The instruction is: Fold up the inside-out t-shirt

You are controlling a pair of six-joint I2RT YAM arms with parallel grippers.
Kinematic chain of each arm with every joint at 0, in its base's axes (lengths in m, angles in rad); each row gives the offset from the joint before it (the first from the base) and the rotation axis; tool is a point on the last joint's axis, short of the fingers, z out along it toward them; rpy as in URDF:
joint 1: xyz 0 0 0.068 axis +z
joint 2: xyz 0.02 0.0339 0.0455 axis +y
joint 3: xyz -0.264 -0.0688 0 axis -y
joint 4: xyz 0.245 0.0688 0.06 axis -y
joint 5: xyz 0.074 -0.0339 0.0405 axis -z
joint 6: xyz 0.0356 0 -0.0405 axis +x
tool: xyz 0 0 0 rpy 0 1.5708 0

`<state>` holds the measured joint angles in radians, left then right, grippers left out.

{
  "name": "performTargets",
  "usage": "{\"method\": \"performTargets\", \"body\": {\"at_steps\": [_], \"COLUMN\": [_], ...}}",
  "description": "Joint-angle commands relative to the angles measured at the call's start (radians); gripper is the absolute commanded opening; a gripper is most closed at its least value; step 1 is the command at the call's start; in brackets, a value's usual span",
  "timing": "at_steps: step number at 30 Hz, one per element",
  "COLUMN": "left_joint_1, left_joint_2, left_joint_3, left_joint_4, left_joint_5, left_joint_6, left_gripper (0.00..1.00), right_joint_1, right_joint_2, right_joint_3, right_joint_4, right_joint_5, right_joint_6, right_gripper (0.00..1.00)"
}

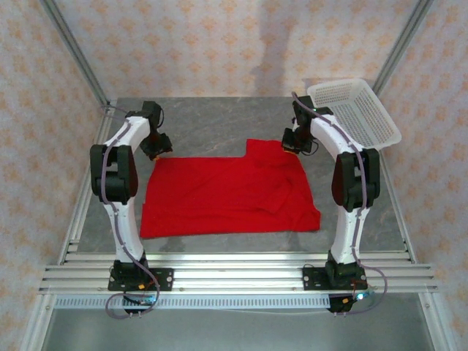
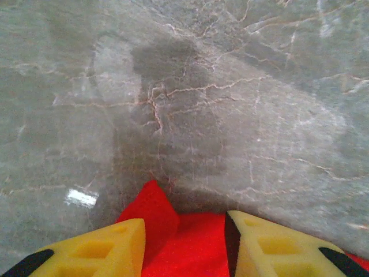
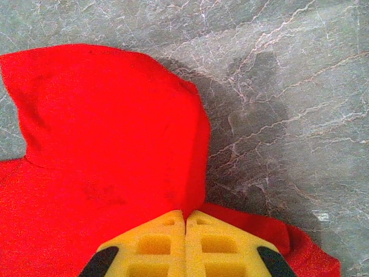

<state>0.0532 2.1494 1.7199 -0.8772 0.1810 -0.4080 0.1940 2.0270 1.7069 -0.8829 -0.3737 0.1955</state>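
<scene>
T-shirt (image 1: 227,194) lies long axis left-right; right jaws pinch it; left jaws parted.

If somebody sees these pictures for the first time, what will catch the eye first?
The bright red t-shirt lies spread on the grey marbled table between the arms. The right gripper is shut on its far right edge; the left gripper stands open over its far left corner. A white mesh basket sits at the table's far right.
</scene>
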Motion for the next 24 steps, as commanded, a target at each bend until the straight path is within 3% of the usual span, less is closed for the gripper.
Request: {"method": "performTargets", "body": {"at_steps": [1,9,16,24], "left_joint_1": [0.007,0.012,0.043,0.123], "left_joint_2": [0.028,0.033,-0.005,-0.028], "left_joint_3": [0.082,0.053,0.035,0.017], "left_joint_4": [-0.105,-0.119,-0.077,-0.063], "left_joint_5": [-0.082,-0.153,-0.102,-0.043], "left_joint_6": [0.092,0.149,0.17,0.077], "left_gripper": [0.4,0.22,0.0,0.0], "right_joint_1": [0.005,0.004,-0.013,-0.02], "right_joint_2": [-0.022,0.001,0.004,-0.006], "right_joint_3": [0.005,0.04,0.025,0.019], "right_joint_4": [-0.028,-0.044,-0.04,-0.059], "right_joint_5": [0.017,0.053,0.097,0.142], "right_joint_6": [0.018,0.055,0.124,0.132], "right_gripper": [0.0,0.0,0.0,0.0]}}
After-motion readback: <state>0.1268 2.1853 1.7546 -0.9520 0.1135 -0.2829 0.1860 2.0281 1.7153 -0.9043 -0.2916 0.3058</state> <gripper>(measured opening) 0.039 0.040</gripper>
